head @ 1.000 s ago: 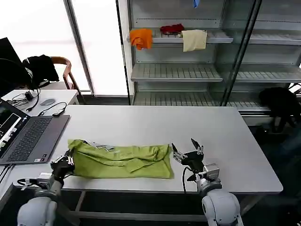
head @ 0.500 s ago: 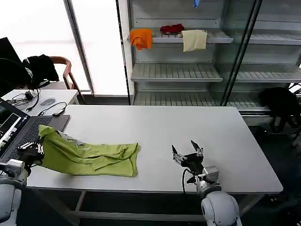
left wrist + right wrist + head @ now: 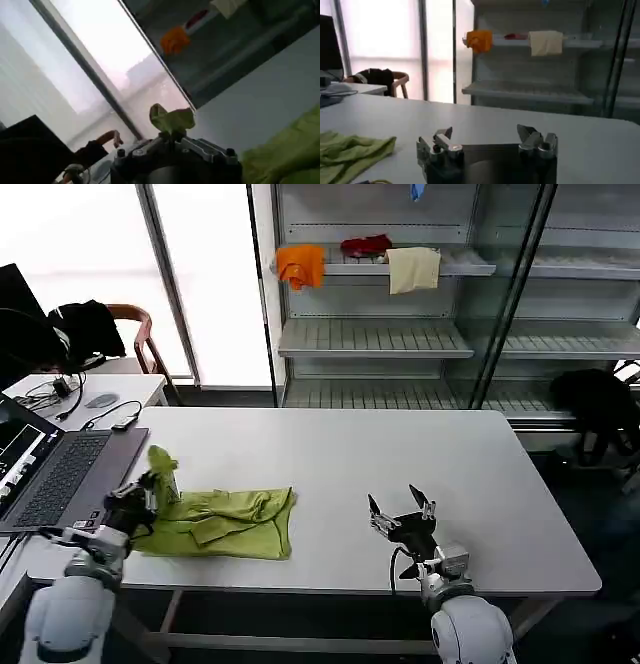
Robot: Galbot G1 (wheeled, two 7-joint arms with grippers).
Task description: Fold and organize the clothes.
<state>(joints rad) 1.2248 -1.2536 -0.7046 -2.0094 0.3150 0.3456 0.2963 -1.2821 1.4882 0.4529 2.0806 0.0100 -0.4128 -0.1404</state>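
At the lower left of the head view, the left gripper (image 3: 150, 489) is closed on one end of the T-shirt (image 3: 225, 522), lifting it. The rest lies bunched on the table (image 3: 330, 449). The right gripper (image 3: 400, 512), lower centre, stands wide apart, well away.

The T-shirt (image 3: 215, 522) is lime yellow-green. The counter (image 3: 330, 454) is plain white. On the grey shelf (image 3: 400, 266) lie an orange cloth (image 3: 300, 264), a red cloth (image 3: 366, 245) and a cream cloth (image 3: 413, 269). The laptop (image 3: 60, 479) is dark grey.
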